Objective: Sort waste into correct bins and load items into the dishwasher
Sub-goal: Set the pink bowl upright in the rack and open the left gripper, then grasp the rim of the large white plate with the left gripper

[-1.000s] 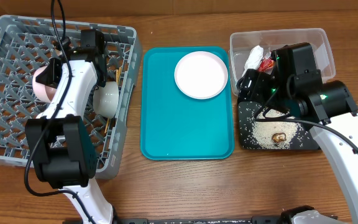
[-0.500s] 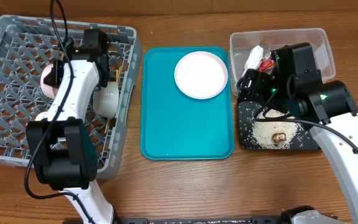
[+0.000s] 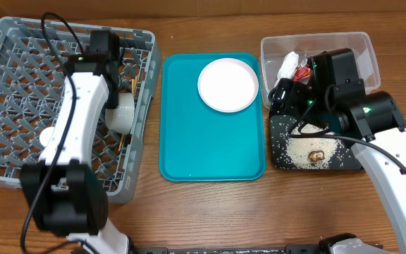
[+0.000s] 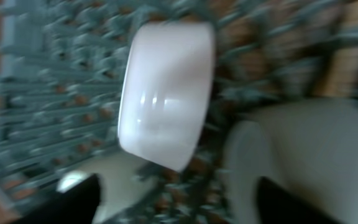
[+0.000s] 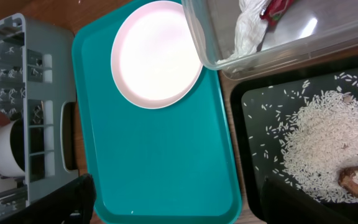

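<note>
The grey dishwasher rack [image 3: 20,77] holds a pale bowl [image 3: 123,111] and thin chopsticks [image 3: 132,85]. My left arm [image 3: 83,92] reaches over the rack. In the blurred left wrist view my left gripper [image 4: 179,202] is open and empty, with a pale round dish [image 4: 166,93] lying in the rack just beyond it. My right gripper [image 5: 185,205] hangs open and empty just right of the teal tray [image 5: 160,162]. A small plate [image 3: 228,85] rests on that tray. The clear tub [image 3: 344,46] contains the napkin [image 3: 288,65] and red wrapper [image 3: 302,70]. The black tray [image 3: 280,159] carries rice [image 3: 307,147] and a brown morsel [image 3: 317,154].
The rack fills the table's left side and the teal tray [image 3: 210,141] lies in the middle. The clear tub and black tray stand at the right, one behind the other. My right arm [image 3: 372,116] hangs over them. Bare wood shows along the table's front edge.
My left gripper has gone from shut to open, letting go of the pale pink round dish over the rack. The left arm has straightened. The right arm has not moved.
</note>
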{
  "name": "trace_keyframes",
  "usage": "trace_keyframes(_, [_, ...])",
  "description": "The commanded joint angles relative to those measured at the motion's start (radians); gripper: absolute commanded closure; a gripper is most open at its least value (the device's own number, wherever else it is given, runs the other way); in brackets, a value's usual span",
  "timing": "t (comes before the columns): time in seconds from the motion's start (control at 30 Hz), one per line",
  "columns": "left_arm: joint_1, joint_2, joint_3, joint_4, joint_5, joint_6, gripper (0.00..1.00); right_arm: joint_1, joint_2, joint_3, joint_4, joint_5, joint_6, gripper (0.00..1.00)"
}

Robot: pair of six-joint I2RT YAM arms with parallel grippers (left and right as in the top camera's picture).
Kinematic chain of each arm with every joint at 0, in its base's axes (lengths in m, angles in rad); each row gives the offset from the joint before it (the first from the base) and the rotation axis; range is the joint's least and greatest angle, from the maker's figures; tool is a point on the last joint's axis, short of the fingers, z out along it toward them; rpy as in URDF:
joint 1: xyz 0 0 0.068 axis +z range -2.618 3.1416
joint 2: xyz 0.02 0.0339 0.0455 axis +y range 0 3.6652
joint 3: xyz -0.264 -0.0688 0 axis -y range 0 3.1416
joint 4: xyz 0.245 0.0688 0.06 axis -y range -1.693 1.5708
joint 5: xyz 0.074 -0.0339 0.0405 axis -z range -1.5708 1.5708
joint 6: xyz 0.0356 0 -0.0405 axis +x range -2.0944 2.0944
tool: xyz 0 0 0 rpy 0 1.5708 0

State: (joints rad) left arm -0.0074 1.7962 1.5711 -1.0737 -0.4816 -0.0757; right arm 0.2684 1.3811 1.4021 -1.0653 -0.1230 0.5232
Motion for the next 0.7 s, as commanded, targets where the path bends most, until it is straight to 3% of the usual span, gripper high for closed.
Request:
trace_keyframes(0.0, [-0.006, -0.157, 0.015, 0.002, 0.367, -0.003, 0.00, -0.002, -0.010, 0.019, 0.004, 0.009, 0.001, 0.14])
trace_keyframes(0.1, [-0.007, -0.238, 0.026, 0.011, 0.569, -0.003, 0.00, -0.002, -0.010, 0.019, 0.004, 0.009, 0.001, 0.14])
trace_keyframes(0.23, [-0.007, -0.324, 0.028, 0.084, 1.029, -0.006, 0.00, -0.002, -0.010, 0.019, 0.005, 0.010, 0.001, 0.14])
trace_keyframes(0.3, [-0.017, -0.332, 0.028, 0.129, 1.138, 0.006, 0.00, -0.002, -0.010, 0.019, 0.005, 0.010, 0.001, 0.14])
trace_keyframes(0.4, [-0.079, -0.303, 0.028, 0.159, 1.012, -0.087, 0.11, -0.002, -0.010, 0.019, 0.004, 0.009, 0.001, 0.14])
trace_keyframes(0.5, [-0.193, -0.228, 0.028, 0.159, 0.805, -0.140, 0.11, -0.002, -0.010, 0.019, 0.005, 0.009, 0.001, 0.14])
trace_keyframes(0.67, [-0.364, -0.044, 0.028, 0.197, 0.594, -0.213, 0.12, -0.002, -0.010, 0.019, 0.005, 0.010, 0.001, 0.14])
